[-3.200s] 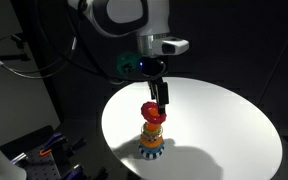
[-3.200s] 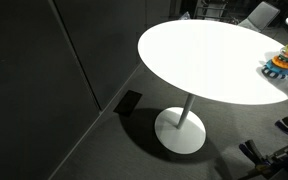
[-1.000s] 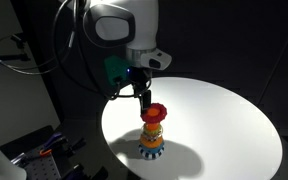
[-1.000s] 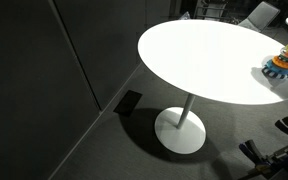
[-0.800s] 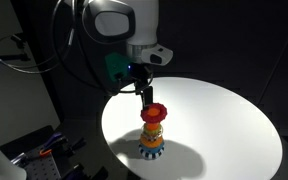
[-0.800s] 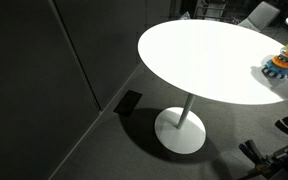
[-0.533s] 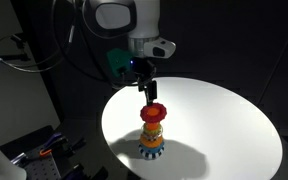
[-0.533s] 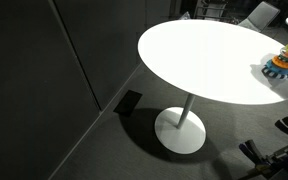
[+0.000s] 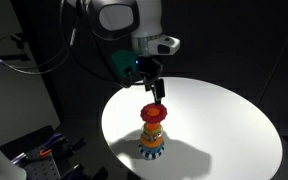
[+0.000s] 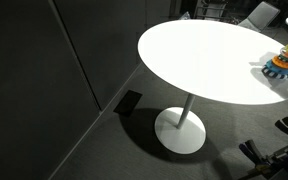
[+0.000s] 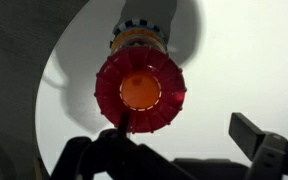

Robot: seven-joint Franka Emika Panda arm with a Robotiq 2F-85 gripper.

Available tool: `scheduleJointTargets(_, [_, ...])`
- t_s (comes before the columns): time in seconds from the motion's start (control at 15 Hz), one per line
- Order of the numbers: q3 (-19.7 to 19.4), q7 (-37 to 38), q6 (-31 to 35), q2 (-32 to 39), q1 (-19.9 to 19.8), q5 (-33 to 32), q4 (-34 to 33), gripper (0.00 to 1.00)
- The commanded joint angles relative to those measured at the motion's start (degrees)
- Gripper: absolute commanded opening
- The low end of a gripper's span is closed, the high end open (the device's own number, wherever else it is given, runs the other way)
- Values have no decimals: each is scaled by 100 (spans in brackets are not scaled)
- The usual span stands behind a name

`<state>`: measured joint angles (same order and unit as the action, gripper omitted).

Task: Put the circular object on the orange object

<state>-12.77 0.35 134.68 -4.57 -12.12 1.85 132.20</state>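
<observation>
The red ring [image 9: 154, 112] sits on top of the stacking toy [image 9: 152, 142], around the orange peg. In the wrist view the red ring [image 11: 114, 95] encircles the orange peg's rounded top [image 11: 140, 91], above the toy's orange and blue rings. My gripper [image 9: 156, 91] hovers just above the toy, open and empty. In the wrist view its fingers [image 11: 184, 135] stand wide apart, and the left one overlaps the ring's lower edge in the picture. The toy [image 10: 281, 64] also shows at the right edge of an exterior view.
The toy stands near the front edge of a round white table [image 9: 219, 120] on a single pedestal [image 10: 182, 128]. Dark walls and floor surround it. Cables hang in the air and equipment [image 9: 39, 150] stands beside the table.
The gripper has let go of the red ring, which stays on the peg. It has shifted a little above the toy.
</observation>
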Motion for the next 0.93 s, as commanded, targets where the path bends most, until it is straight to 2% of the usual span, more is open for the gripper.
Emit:
scheduleJointTargets(0.0, [27, 154, 285, 196, -17, -155, -120, 100])
scheduleJointTargets(0.6, [48, 96, 860, 547, 17, -115, -84, 100])
scheduleJointTargets(0.87, [63, 63, 889, 596, 24, -54, -88, 100])
